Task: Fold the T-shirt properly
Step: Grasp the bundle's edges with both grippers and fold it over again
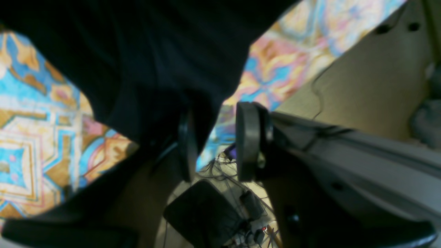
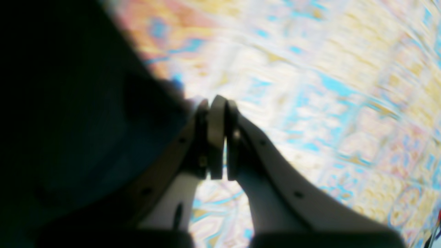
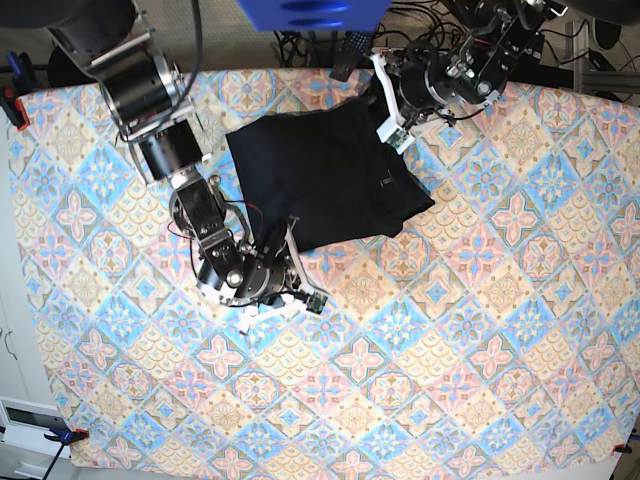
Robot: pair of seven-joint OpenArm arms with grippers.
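The black T-shirt (image 3: 320,180) lies partly folded on the patterned table in the upper middle of the base view. My left gripper (image 3: 395,128) is at the shirt's upper right edge. In the left wrist view it (image 1: 217,144) is open, and the black cloth (image 1: 155,51) hangs down onto its left finger (image 1: 187,144), with nothing in the gap. My right gripper (image 3: 290,238) is at the shirt's lower left edge. In the blurred right wrist view it (image 2: 217,137) is shut, with the cloth (image 2: 69,103) lying beside its left finger; no cloth shows between the pads.
A colourful patterned cloth (image 3: 450,330) covers the table. Past the table's far edge lie cables and a black box (image 1: 203,213). A blue object (image 3: 310,12) sits at the top of the base view. Clamps hold the cloth's left corners (image 3: 10,100).
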